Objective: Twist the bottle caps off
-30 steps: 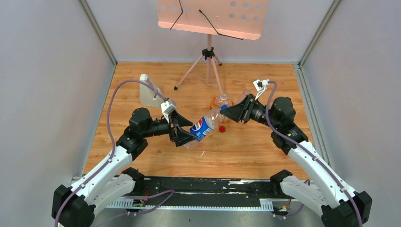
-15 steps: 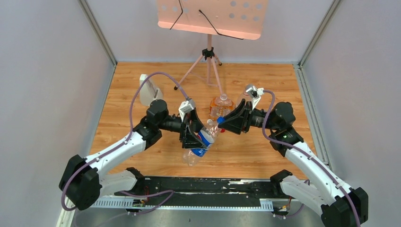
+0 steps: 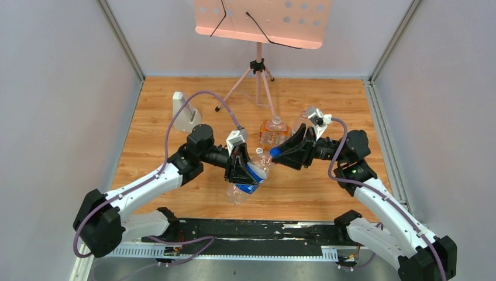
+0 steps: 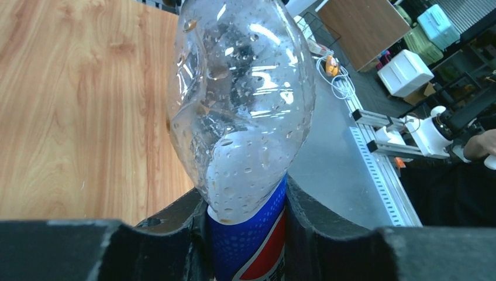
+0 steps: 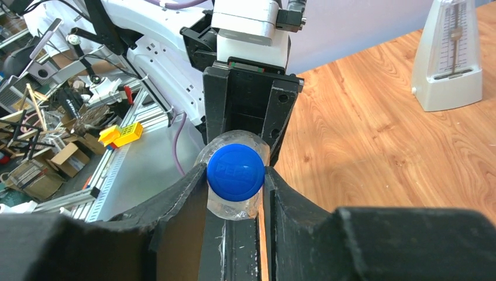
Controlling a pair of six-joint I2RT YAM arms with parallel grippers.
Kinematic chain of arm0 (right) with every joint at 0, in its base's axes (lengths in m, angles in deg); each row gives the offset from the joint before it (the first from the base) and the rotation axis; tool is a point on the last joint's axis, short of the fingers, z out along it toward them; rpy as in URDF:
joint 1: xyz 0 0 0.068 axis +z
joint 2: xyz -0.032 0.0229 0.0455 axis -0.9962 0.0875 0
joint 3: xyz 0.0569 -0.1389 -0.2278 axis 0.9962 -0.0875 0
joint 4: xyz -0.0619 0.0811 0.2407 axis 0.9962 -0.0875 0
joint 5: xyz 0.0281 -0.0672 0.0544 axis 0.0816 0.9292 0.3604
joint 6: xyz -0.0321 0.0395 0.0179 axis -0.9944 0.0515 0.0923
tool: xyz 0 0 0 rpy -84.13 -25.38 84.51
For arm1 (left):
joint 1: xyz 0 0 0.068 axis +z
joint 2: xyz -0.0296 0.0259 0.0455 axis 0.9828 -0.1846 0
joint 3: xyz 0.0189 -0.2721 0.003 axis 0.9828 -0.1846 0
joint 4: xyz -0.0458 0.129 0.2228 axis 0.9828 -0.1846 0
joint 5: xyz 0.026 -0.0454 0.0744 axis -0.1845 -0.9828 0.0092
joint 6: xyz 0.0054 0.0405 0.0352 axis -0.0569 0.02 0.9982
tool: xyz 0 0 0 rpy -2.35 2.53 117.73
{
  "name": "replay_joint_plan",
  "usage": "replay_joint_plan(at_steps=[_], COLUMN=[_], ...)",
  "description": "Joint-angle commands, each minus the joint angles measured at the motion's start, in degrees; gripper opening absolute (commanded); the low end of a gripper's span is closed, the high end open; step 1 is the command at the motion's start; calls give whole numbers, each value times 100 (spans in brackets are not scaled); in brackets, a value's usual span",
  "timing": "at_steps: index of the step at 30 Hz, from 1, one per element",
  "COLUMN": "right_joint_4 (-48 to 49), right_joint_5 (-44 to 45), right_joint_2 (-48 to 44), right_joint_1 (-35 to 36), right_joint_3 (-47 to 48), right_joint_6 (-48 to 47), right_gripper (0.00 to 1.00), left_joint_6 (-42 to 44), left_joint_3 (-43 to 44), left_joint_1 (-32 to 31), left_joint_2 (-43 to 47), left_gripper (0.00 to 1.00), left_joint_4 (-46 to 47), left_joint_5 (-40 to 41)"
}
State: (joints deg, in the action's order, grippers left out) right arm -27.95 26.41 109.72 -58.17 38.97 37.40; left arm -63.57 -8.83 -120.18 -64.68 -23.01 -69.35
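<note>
Left arm [image 3: 146, 187] swung inward over the last second; left jaws clamp the Pepsi bottle [image 4: 243, 117] at its label, clear of the worktop [image 3: 316, 181]. Meanwhile right jaws have closed on the blue cap [image 5: 236, 172]. Judged: the cap is unscrewed.

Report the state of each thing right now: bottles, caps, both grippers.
Clear plastic Pepsi-labelled bottle: held tilted, off the table.
Round blue plastic cap: off that bottle's neck.
Left gripper: shut on the bottle's label.
Right gripper: shut on the blue cap.
Squat orange-labelled clear bottle: upright on the table, untouched.
</note>
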Motion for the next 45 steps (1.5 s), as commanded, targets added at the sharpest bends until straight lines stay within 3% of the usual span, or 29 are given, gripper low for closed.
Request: replay_joint_plan(at_steps=[1,6,9,16,19,23,30,36,45], right_joint_4=[-7,-1475,-2022,-2992,-3198,-3231,-3103,-2669,-2705], right_joint_5=[143,1185,1662,2282,2130,1786,1054,502,653], right_joint_2=[-202,-374,-456,-404,-238,-22,282,333,561], right_joint_1=[-2,-2,-20,-290,-506,-558,-561,-549,-179], right_joint_3=[-31,273,427,848,968,1057,1053,1032,1276], right_joint_6=[-38,-210,-110,422,728,885,941,1134,1003], right_gripper=[27,71,82,82,77,72,66,64,66], left_joint_6=[817,1607,2029,2884,3332,3736,3950,4195,4324], left_joint_3=[494,1000,1225,1604,1535,1116,51,-14,42], left_joint_1=[-5,-5,-13,-471,-740,-1060,-1150,-1168,-1219], left_joint_2=[132,184,153,133,215,565,1377,1379,1251], left_gripper=[33,15,11,6,0,0,0,0,0], left_joint_4=[-1177,-2837,-3475,-4585,-4532,-3672,-1971,-1988,-2036], left_joint_5=[713,1985,2746,4455,5142,5493,5425,5453,5274])
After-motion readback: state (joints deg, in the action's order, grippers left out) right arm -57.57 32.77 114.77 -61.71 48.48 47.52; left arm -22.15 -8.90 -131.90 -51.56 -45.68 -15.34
